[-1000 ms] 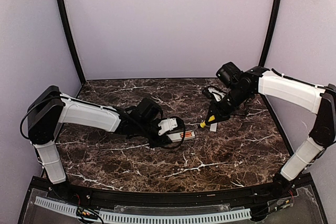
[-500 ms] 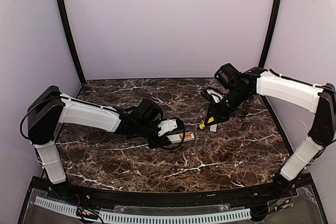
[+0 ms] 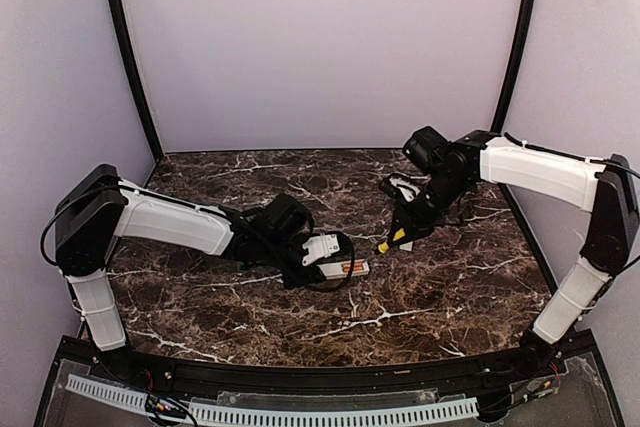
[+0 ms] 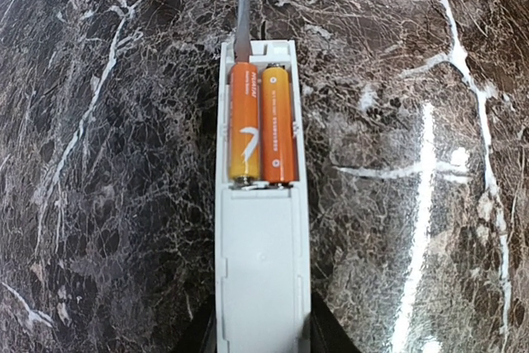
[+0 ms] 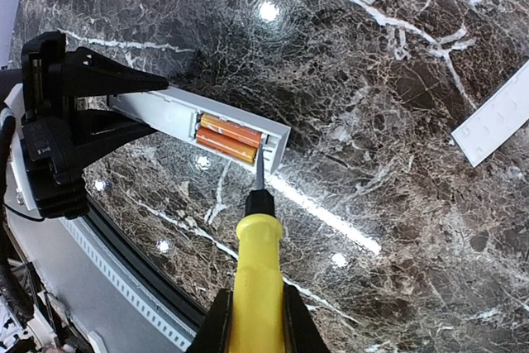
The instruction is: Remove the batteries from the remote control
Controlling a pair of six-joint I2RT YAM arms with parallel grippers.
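Orange-red, the two cylindrical batteries [image 4: 263, 126] lie side by side in the open bay of the slim white plastic remote control [image 4: 260, 270], which the left gripper [image 5: 136, 109] clamps by its closed end over the dark veined marble table [image 3: 450, 287]. The right gripper [image 5: 256, 324] is closed on the yellow-handled screwdriver [image 5: 258, 279], blade tip at the bay's end wall beside one battery. Prying step, I judge; next the tip must slip under that battery's end and lever it up
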